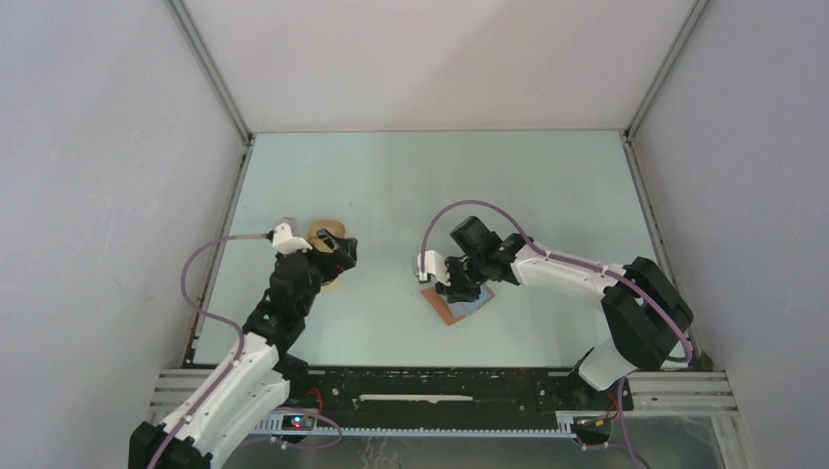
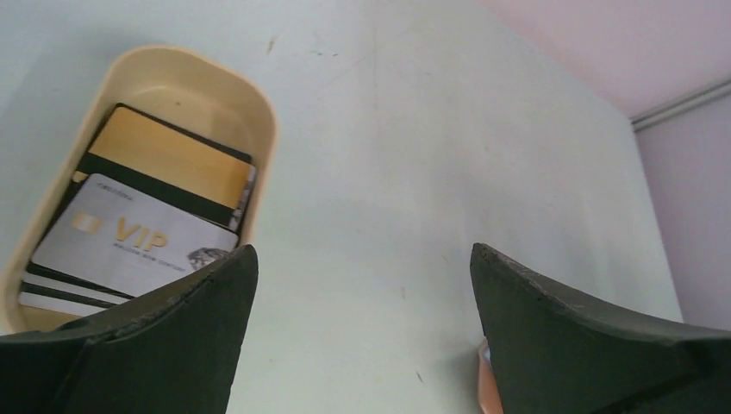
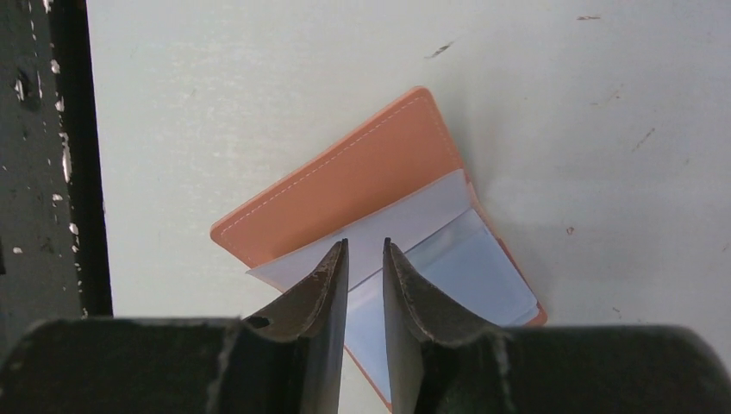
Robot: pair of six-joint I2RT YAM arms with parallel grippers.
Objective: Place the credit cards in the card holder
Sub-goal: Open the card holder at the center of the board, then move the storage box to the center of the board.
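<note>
The credit cards [image 2: 138, 237] lie stacked in a pale tan oval tray [image 2: 263, 121]: a silver-white "VIP" card on top, an orange-yellow one [image 2: 172, 159] with a dark stripe behind it, and black ones below. My left gripper [image 2: 362, 259] is open and empty, just right of the tray [image 1: 323, 234]. The card holder [image 3: 362, 172] lies open on the table, with a reddish-brown cover and pale blue slots [image 3: 483, 267]. My right gripper [image 3: 365, 243] is over its slots, nearly shut with a narrow slit and nothing between the jaws. From above, the right gripper [image 1: 458, 283] covers part of the holder [image 1: 469, 307].
A sliver of the holder's edge [image 2: 484, 379] shows by my left gripper's right finger. The black base rail [image 1: 440, 386] runs along the near edge. White walls with metal corner posts [image 1: 210, 68] enclose the pale green table [image 1: 440, 186].
</note>
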